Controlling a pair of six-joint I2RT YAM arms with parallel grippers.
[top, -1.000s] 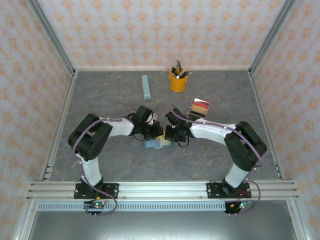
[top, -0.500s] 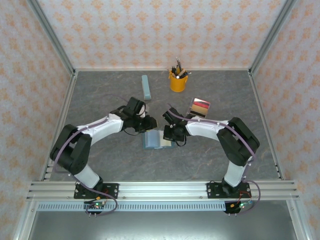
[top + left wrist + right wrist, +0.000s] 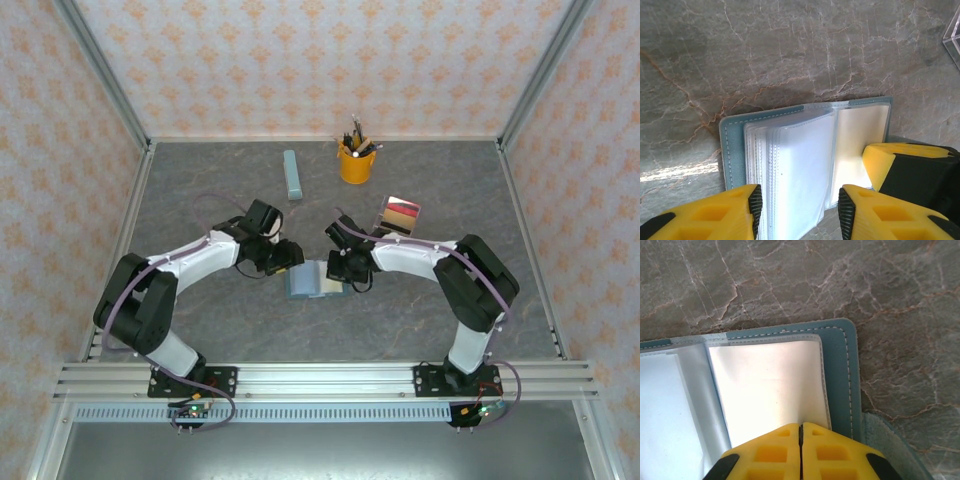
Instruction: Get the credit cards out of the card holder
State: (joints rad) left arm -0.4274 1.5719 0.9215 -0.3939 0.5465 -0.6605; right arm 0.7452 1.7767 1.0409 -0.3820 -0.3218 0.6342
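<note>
My top camera looks down from 6 o'clock, far off; both wrist cameras sit close over the shared card holder (image 3: 312, 282).

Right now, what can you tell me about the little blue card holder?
The small teal-blue folding card holder lies open and flat on the grey marbled table. Its cover looks like stitched leatherette, with a stack of clear plastic sleeves inside. The right arm's shut yellow fingers rest on its right page; the left arm's open fingers hover over the sleeves.
</note>
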